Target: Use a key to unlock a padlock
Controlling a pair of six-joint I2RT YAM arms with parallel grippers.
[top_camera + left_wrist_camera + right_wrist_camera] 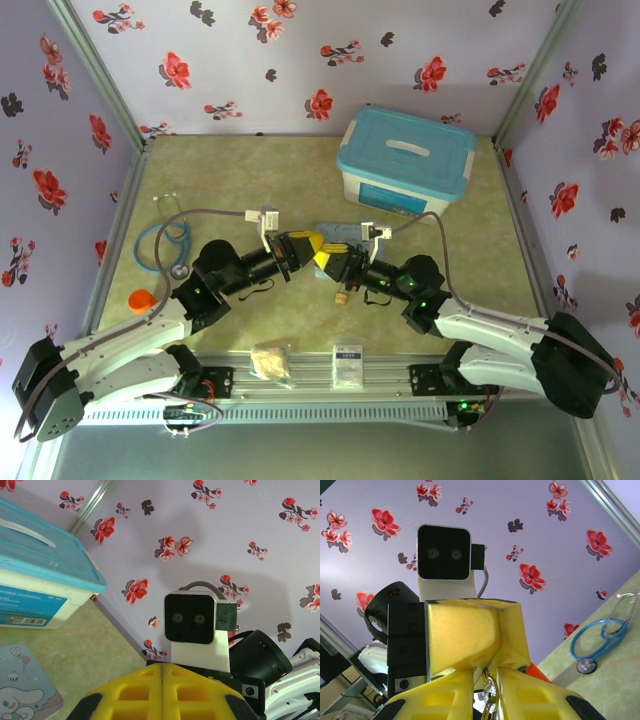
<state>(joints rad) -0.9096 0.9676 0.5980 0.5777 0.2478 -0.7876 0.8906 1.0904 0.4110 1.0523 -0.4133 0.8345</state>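
Right wrist: keys on a ring sit in the narrow gap between the right hand's yellow fingers (440, 695). A thin silvery loop with a brass glint shows; the padlock's brass body lies on the tabletop below the right hand. Right hand (327, 263) is clamped on the keys, held above the tabletop (250, 180).

Left hand (306, 244) is tip to tip with the right hand. Left wrist: its fingers (125, 697) are clenched flat together; whether they grip anything cannot be told.

Pale blue cartoon tin (20, 695) lies on the tabletop below both hands. Turquoise-lidded box (405, 160) stands beyond the right hand. Blue stethoscope (172, 240) lies well out past the left hand.
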